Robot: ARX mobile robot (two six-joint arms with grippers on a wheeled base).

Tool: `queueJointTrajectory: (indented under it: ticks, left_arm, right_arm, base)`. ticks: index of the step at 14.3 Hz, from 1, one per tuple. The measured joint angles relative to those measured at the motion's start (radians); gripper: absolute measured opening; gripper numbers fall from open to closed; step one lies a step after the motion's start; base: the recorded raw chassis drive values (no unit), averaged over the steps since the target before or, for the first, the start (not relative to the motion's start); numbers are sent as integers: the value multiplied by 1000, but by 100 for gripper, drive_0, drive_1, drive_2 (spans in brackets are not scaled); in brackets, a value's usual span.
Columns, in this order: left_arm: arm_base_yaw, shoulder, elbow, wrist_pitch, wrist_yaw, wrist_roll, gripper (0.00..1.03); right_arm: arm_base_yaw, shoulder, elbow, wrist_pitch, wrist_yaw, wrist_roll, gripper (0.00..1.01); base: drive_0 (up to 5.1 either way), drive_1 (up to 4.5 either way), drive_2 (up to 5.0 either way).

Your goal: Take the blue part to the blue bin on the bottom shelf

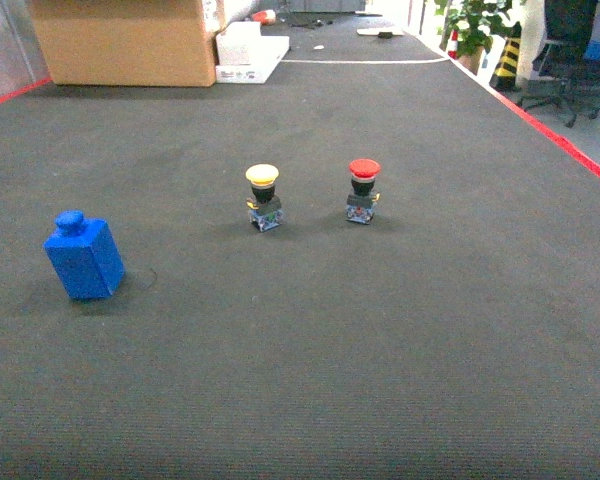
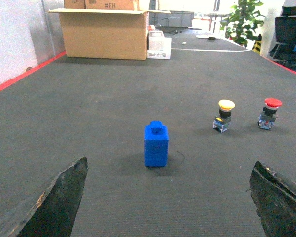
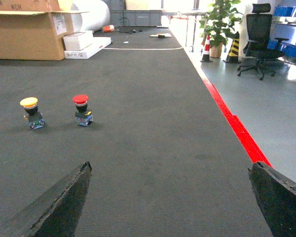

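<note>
The blue part (image 1: 84, 257) is a small blue block with a knob on top, standing on the dark carpet at the left of the head view. In the left wrist view the blue part (image 2: 156, 144) stands ahead of my left gripper (image 2: 170, 170), centred between its wide-open fingers and well clear of them. My right gripper (image 3: 170, 170) is open over bare carpet with nothing between its fingers. Neither gripper shows in the head view. Blue bins on a shelf are in view at the far right of the right wrist view.
A yellow push-button (image 1: 263, 195) and a red push-button (image 1: 362, 189) stand mid-carpet. A large cardboard box (image 1: 125, 40) and white boxes (image 1: 250, 50) sit at the far end. A red line (image 3: 235, 123) edges the carpet on the right; an office chair (image 3: 259, 39) and a plant (image 3: 217, 22) stand beyond.
</note>
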Motion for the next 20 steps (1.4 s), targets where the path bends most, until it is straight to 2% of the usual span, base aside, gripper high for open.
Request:
queueJointTrajectory:
  ticks: [1,2,3,4,6,8,12,14,20]
  left_arm:
    - [-39,53,44,-140,-88,-39,98]
    - [-89,167,89,-210,-188,-70,98]
    - [-95,254,80,-146,-201,-80,98]
    - [-86,356,77,-9,-189,-80,98]
    - [-47,711,102,341,-119,-79,98]
    - [-18,1146,222,665,-48,-69,98]
    - [-15,1368,312,748,-22,-64,98]
    - [-16,1559,402,743,-14,-49,98]
    - [-8,1852,647,769,-7,-10,98]
  right_arm:
    - [0,0,0,-1,0,0,98]
    - [0,0,0,0,-1,0,98]
    - [0,0,0,1,0,0,98]
    - [0,0,0,-2,0,0,98]
    - [0,0,0,0,0,0,98]
    - [0,0,0,0,0,0,98]
    - [0,0,0,0,0,0,98]
    - [0,0,0,0,0,0,98]
    - [0,0,0,0,0,0,98]
  base:
    - [0,0,0]
    - [0,0,0]
    - [0,0,0]
    - [0,0,0]
    - [0,0,0]
    - [0,0,0]
    - [0,0,0]
    - [0,0,0]
    - [0,0,0]
